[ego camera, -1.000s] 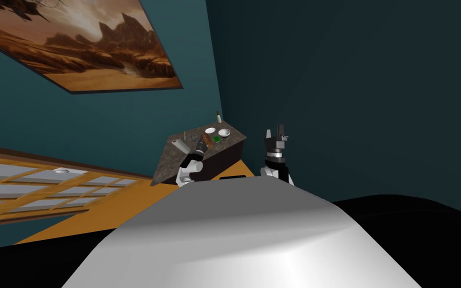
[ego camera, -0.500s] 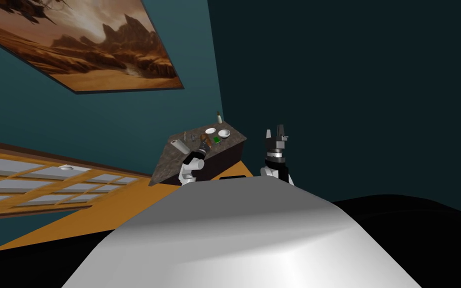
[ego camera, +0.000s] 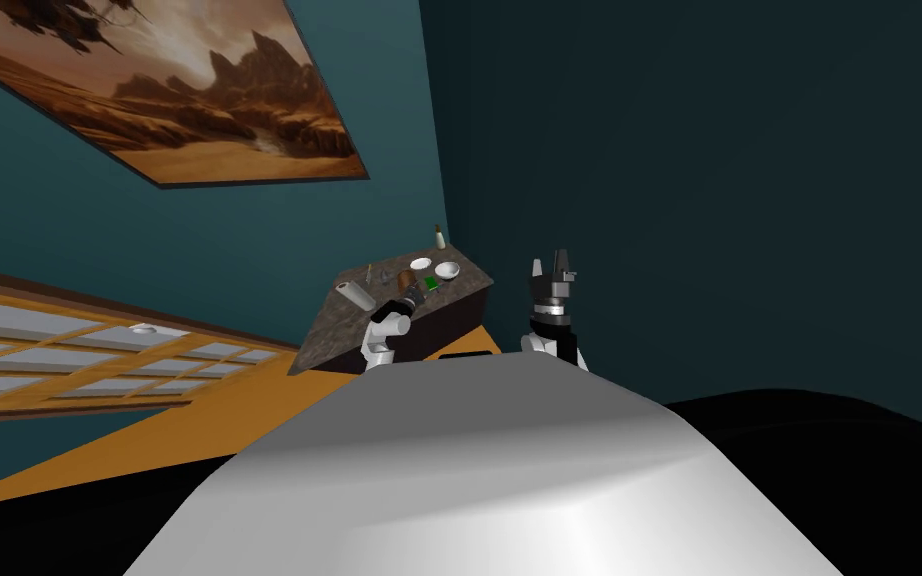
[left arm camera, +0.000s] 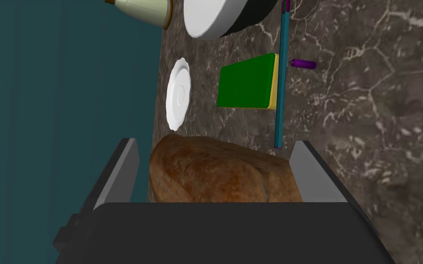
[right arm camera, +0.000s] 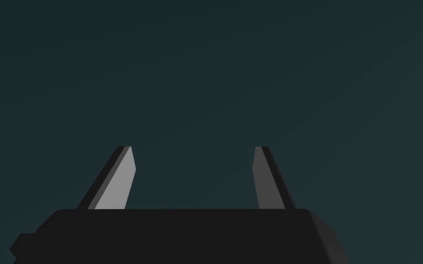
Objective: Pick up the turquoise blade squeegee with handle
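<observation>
Against the teal wall point(ego camera: 249, 230) stood the dark marble counter point(left arm camera: 366, 114), and everything for this job lay on its top, within the left arm's reach. Nearest was a brown loaf point(left arm camera: 215, 172), which lay in the wrist view between the left gripper's point(left arm camera: 215, 142) 2 fingers. They were spread wide and gripped nothing, so the hand seemed to be passing over the loaf, not taking it.

Beyond the loaf lay a green sponge point(left arm camera: 245, 82) with a yellow side, a white bowl point(left arm camera: 208, 18) farther off, and a white plate point(left arm camera: 178, 94) near the counter's wall-side edge.

The squeegee point(left arm camera: 279, 119) lay flat on the counter as 1 long, thin turquoise strip. It ran along the sponge's yellow side, apparently touching it, and its near end stopped just beside 1 left fingertip, past the loaf. Its short purple handle point(left arm camera: 303, 63) stuck out sideways onto bare marble, away from the sponge.

That layout probably decides the grasp. The sponge crowds 1 side of the blade, so a finger has little room there, while the handle side is free. I judged the reach as under way, with the hand needing to shift toward the blade before closing.

The right gripper point(right arm camera: 192, 147) was held up beside the counter, fingers apart and empty, likely parked clear of the work.
</observation>
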You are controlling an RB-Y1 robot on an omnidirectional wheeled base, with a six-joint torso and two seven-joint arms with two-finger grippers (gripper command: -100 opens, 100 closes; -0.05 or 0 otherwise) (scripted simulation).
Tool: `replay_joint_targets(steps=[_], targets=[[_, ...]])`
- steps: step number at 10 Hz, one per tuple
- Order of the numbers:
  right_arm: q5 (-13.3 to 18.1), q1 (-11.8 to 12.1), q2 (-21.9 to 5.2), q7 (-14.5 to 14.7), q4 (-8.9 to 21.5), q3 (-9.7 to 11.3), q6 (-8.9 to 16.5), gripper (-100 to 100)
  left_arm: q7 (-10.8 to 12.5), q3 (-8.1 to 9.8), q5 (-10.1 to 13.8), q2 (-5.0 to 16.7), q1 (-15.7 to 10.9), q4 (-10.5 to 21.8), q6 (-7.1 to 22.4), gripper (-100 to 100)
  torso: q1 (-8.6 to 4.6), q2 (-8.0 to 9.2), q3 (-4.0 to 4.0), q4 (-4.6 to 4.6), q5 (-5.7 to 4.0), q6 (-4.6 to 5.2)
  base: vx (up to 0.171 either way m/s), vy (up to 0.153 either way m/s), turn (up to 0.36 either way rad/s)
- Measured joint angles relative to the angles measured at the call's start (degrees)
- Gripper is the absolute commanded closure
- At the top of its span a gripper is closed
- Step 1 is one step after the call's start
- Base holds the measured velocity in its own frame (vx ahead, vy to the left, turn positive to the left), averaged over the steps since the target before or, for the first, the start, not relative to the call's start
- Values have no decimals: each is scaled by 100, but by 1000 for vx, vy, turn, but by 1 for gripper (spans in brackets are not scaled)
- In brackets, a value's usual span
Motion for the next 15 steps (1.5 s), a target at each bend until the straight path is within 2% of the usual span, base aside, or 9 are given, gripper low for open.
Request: replay_joint_targets(steps=[3,8,9,10,12,13,15], targets=[[0,0,0,0,0,0,0,0,289,-21,-56,-16,-173,177,428,-100,-9,-10,-5,-2,-2,0,128,-119,108],[0,0,0,0,0,0,0,0,764,-59,-203,-73,-287,581,892,-100,-1,-13,-8,-3,-1,1,125,-112,116],[0,-1,-1,0,0,0,0,0,782,-59,-205,-73,-285,590,914,0,19,8,3,1,3,2,10,-10,-2],[0,-1,-1,0,0,-1,0,0,780,-59,-204,-73,-286,589,912,-100,34,24,13,5,6,1,42,-12,-30],[0,-1,-1,0,0,-1,0,0,752,-56,-218,-102,-334,772,764,-100,42,13,8,3,8,1,50,3,-14],[0,-1,-1,0,0,-1,0,0,748,-56,-218,-104,-337,785,742,100,43,22,12,4,9,1,0,0,0],[0,-2,-1,0,0,-1,0,0,748,-61,-218,-105,-330,790,753,100,43,35,23,13,6,1,3,1,1]])
